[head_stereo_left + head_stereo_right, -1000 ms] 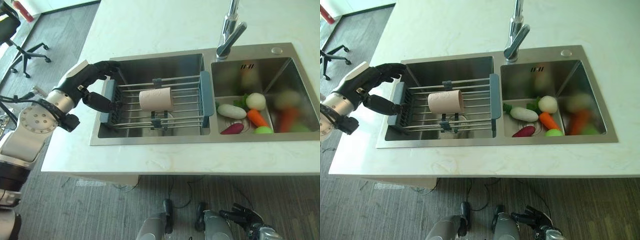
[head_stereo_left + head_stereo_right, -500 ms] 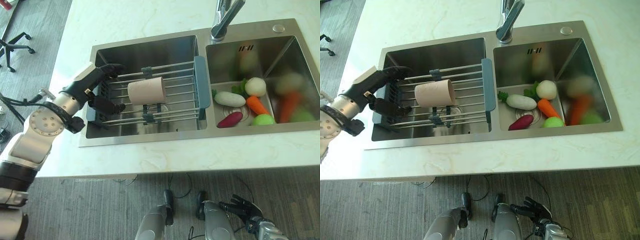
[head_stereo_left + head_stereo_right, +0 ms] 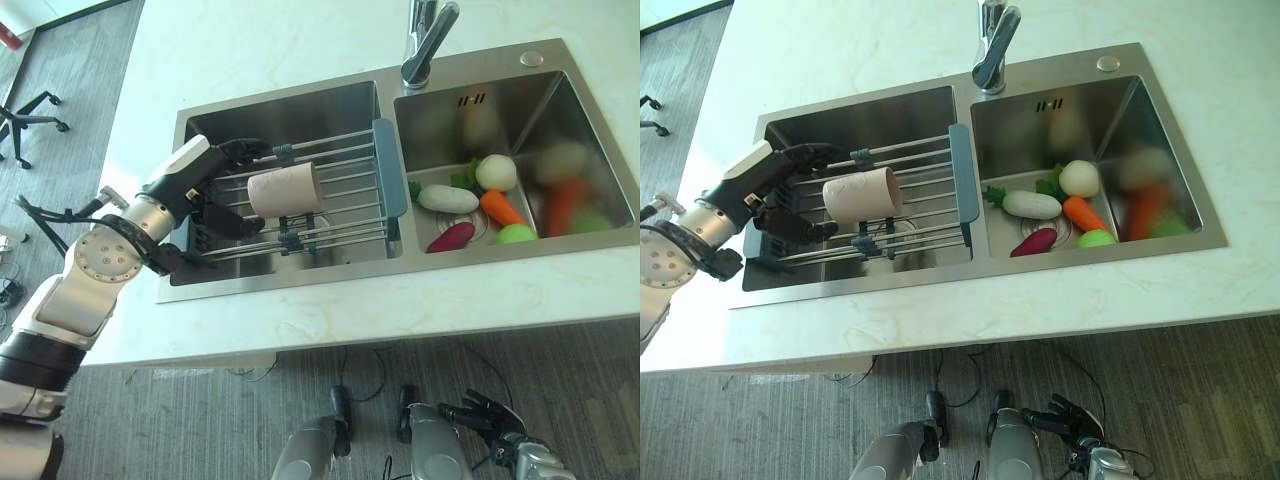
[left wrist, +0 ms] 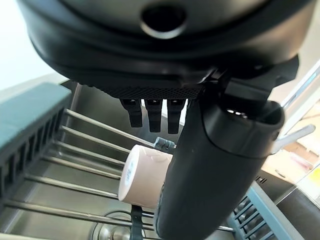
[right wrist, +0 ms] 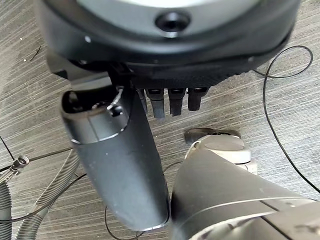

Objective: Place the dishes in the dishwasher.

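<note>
Two sink basins in a white counter (image 3: 300, 40); left hand (image 3: 205, 175) is down in the left basin (image 3: 300, 110) at the near-left end of a sliding rack (image 3: 330, 190) w/ metal rods and blue-grey end pieces. Hand is spread, not clenched: fingers reach along the rack's far side, thumb (image 3: 225, 222) sits on the near side, nothing grasped. Beige cup (image 3: 282, 190) lies on its side on the rods just beyond the fingertips, between fingers and thumb line, closed base toward the hand per left wrist view; contact w/ cup can't be told. Rack's other end piece is further out past the cup, by the divider. Faucet (image 3: 425, 40) stands beyond that, at the back. Right basin (image 3: 560, 110), well apart from the left hand, holds toy veg: white radish (image 3: 448, 198), purple eggplant (image 3: 450, 237), carrot (image 3: 498, 208), a white round piece (image 3: 496, 172), green piece (image 3: 515, 235). Right hand (image 3: 490, 415) hangs low over the grey floor (image 5: 280, 75), well away from the sink; fingers hang relaxed and straight, holding nothing
</note>
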Robot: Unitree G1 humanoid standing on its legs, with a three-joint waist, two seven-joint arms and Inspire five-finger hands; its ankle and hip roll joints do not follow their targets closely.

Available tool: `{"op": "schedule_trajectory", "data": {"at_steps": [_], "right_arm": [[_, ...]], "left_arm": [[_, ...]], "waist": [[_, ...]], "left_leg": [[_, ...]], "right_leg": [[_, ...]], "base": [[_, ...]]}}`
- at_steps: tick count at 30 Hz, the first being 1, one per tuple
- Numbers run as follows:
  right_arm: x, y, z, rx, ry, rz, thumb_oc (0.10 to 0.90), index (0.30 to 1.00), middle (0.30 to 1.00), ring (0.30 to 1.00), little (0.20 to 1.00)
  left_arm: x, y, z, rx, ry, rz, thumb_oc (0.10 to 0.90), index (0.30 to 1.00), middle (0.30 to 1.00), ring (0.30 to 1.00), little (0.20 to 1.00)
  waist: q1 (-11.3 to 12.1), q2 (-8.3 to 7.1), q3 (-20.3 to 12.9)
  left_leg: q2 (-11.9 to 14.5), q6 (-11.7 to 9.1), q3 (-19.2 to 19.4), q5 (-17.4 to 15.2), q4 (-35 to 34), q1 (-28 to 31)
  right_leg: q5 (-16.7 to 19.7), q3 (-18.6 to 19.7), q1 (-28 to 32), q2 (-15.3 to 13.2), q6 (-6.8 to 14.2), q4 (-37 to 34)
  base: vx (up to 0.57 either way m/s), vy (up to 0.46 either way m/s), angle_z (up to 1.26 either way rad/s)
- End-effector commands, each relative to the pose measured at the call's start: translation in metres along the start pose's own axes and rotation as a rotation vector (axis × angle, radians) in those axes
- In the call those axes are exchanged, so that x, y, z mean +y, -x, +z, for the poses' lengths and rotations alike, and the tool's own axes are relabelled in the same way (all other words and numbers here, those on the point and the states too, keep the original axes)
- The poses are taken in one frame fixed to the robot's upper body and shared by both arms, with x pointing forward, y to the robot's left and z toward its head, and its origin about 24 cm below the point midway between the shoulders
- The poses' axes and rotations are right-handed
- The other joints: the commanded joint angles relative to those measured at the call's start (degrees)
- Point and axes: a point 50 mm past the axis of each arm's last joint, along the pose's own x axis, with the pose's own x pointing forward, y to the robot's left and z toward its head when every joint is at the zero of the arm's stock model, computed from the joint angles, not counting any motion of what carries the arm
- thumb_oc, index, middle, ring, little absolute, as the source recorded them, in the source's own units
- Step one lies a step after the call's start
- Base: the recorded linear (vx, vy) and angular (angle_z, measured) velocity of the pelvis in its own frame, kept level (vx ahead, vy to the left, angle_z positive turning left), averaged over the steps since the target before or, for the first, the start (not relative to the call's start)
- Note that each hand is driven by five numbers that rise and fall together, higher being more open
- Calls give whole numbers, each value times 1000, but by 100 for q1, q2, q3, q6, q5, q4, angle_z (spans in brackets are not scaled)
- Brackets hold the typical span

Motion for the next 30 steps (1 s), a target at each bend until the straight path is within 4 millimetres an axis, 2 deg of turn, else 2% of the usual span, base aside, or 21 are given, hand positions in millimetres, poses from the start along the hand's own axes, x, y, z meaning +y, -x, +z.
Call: {"op": "schedule_trajectory", "data": {"at_steps": [1, 17, 20, 22, 30], "right_arm": [[-19, 13, -34, 107, -13, -58, 800, 900, 900, 900, 900], [-24, 13, -28, 82, -16, -65, 800, 900, 900, 900, 900], [-25, 12, -25, 76, -14, -68, 800, 900, 900, 900, 900], [-26, 12, -22, 71, -9, -72, 800, 900, 900, 900, 900], [-29, 11, -14, 48, -19, -74, 800, 900, 900, 900, 900]], "left_arm": [[46, 2, 33, -172, -43, 233, 800, 900, 900, 900, 900], [43, -5, 42, -174, -118, 224, 800, 900, 900, 900, 900], [42, -7, 40, -153, -136, 212, 800, 900, 900, 900, 900], [41, -8, 38, -122, -294, 206, 800, 900, 900, 900, 900], [50, -8, 24, -14, -332, 224, 800, 900, 900, 900, 900]], "waist": [[-111, 70, -202], [-270, 97, -29], [-295, 113, 8], [-330, 128, 43], [-346, 141, 206]], "left_leg": [[107, -206, -214, -432, 482, -289], [108, -182, -140, -438, 482, -310], [116, -186, -118, -433, 482, -318], [121, -192, -97, -425, 482, -333], [129, -175, -49, -412, 482, -408]], "right_leg": [[-12, 231, 343, -128, 528, -483], [46, 366, 210, -108, 532, -483], [58, 381, 181, -109, 536, -483], [79, 399, 146, -114, 545, -483], [129, 403, 46, -141, 557, -483]], "base": [[23, 6, -10], [1, 1, -9], [-11, 10, -6], [-18, 13, -8], [-19, 12, -4]]}}
